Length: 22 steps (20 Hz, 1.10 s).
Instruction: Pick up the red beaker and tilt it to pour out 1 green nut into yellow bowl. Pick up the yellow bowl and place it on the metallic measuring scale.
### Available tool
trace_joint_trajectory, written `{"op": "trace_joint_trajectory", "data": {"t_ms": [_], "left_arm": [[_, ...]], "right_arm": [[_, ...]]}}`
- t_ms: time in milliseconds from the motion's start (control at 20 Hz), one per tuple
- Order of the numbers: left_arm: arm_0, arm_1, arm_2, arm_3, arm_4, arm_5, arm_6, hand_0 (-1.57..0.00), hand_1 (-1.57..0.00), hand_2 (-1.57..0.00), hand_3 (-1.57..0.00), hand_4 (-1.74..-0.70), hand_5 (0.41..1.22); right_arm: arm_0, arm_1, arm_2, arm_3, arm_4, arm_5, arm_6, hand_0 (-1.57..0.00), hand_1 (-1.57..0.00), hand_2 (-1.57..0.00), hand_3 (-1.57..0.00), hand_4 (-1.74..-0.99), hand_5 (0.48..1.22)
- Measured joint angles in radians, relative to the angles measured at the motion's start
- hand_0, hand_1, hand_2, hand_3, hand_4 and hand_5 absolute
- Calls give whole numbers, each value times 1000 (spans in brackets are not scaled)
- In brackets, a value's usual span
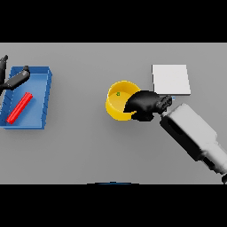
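The yellow bowl (116, 105) stands mid-table with a small green nut (118, 93) inside it. My right hand (144, 105) grips the bowl's right rim, fingers curled over the edge, the forearm running off to the lower right. The metallic scale (171, 79), a pale square plate, lies just behind and to the right of the bowl. The red beaker (19, 107) lies on its side in the blue tray (43, 99) at the far left. My left hand (12, 80) hovers over the tray's back left corner, fingers straight.
The blue tray occupies the left edge of the table. Bare grey tabletop stretches between the tray and the bowl and across the front.
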Motion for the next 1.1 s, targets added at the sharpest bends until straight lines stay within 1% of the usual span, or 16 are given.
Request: {"op": "trace_joint_trajectory", "data": {"t_ms": [50,200,250,350,500,550,600,650,700,800,850,900,950,1050,1100], "left_arm": [[0,4,0,-12,1,-1,-1,1,1,1,1,-798,721],[7,2,-6,-22,1,3,2,1,1,1,1,-799,720],[12,13,-2,-34,2,5,1,1,1,1,1,-800,722],[16,12,2,-31,8,3,-8,1,1,1,1,-806,723],[4,17,3,-39,9,-3,7,1,1,1,1,-799,723],[9,22,-1,-38,1,0,6,1,1,1,1,-800,723],[13,23,-1,-40,1,-1,-2,1,1,1,1,-802,730],[14,21,-1,-48,1,4,-5,1,1,1,1,-809,735],[10,17,0,-52,2,9,4,1,1,1,1,-811,741],[16,34,6,-54,3,4,4,1,1,1,1,-802,737],[13,28,-2,-56,-4,9,23,1,1,1,1,-801,734],[9,37,1,-68,0,6,31,1,1,1,1,-804,735],[8,46,4,-76,1,6,41,1,1,1,1,-806,739],[21,45,-2,-94,1,15,64,1,1,1,1,-818,750],[14,42,-3,-99,1,18,74,1,1,1,1,-824,759]], "right_arm": [[-4,-5,-4,-10,-4,5,14,-1552,-1551,-1506,-1377,-1731,1216],[-33,-39,-33,-83,-27,53,49,-1561,-1561,-1538,-1335,-1726,1219],[-31,-50,-43,-103,-32,59,67,-1563,-1563,-1544,-1308,-1724,1219],[-41,-66,-69,-130,-49,84,105,-1566,-1566,-1554,-1262,-1721,1219],[-34,-83,-91,-154,-74,107,132,-1568,-1568,-1562,-1243,-1719,1220],[-31,-102,-93,-169,-74,100,112,-1569,-1569,-1564,-1238,-1719,1220],[-43,-115,-95,-165,-68,87,94,-1569,-1569,-1565,-1263,-1719,1220],[-60,-129,-99,-141,-54,67,86,-1570,-1570,-1567,-1318,-1720,1220],[-75,-151,-110,-142,-55,64,76,-1570,-1570,-1567,-1325,-1720,1221],[-90,-171,-128,-85,-40,27,72,-1570,-1570,-1569,-1274,-1719,1221],[-99,-183,-133,-59,-33,10,65,-1570,-1570,-1569,-1256,-1719,1221],[-111,-184,-144,-28,-31,-9,67,-1571,-1571,-1570,-1239,-1720,1221],[-118,-195,-151,10,-26,-27,50,-1571,-1571,-1570,-1226,-1720,1221],[-128,-198,-172,73,-37,-43,51,-1571,-1571,-1570,-1211,-1720,1221],[-126,-204,-183,90,-49,-46,53,-1571,-1571,-1570,-1205,-1720,1221]]}}
